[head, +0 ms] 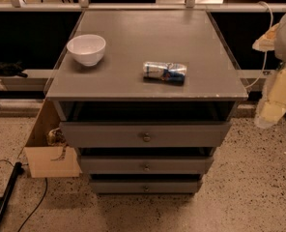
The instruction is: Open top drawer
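The top drawer [104, 135] is the widest grey front of the cabinet, just under the tabletop, with a small round metal knob [146, 137] at its centre. A dark gap shows between the tabletop and the drawer's upper edge. The medium drawer [114, 165] and the narrowest drawer [119, 186] sit below it. My gripper [271, 108] is at the right edge of the camera view, on the pale cream arm, level with the tabletop's front right corner and apart from the cabinet. It is well to the right of the knob and touches nothing.
A white bowl [86, 48] stands at the tabletop's back left. A drink can [164, 72] lies on its side near the middle. A cardboard box [46, 153] stands on the floor left of the cabinet. A black pole [5, 195] and a cable lie at the lower left.
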Robot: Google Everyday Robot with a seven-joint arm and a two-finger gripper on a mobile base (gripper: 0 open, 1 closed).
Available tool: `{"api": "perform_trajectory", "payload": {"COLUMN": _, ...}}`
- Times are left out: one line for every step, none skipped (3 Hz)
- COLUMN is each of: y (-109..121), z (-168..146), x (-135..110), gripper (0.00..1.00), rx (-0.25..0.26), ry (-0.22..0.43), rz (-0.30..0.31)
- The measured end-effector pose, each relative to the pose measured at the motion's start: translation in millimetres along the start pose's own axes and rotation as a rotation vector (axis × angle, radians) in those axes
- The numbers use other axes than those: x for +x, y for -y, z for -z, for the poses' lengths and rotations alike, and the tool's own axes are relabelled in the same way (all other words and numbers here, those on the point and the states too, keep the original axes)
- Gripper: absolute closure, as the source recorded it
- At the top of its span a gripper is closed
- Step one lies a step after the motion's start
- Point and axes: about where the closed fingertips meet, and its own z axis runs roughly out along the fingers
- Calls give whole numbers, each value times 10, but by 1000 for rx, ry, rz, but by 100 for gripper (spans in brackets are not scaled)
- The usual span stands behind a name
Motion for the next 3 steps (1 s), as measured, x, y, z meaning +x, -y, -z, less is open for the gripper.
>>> {"api": "perform_trajectory", "payload": {"y": 0, "z": 0, "x": 0, "gripper": 0, "rx": 0, "ry": 0, "rz": 0}}
{"api": "perform_trajectory", "payload": {"y": -73, "z": -127, "x": -35, "gripper": 0, "rx": -21, "ry": 64, "rz": -47}}
{"api": "perform_trajectory", "payload": {"y": -218, "z": -436, "x": -38, "gripper": 0, "rx": -63, "ry": 77, "rz": -81}}
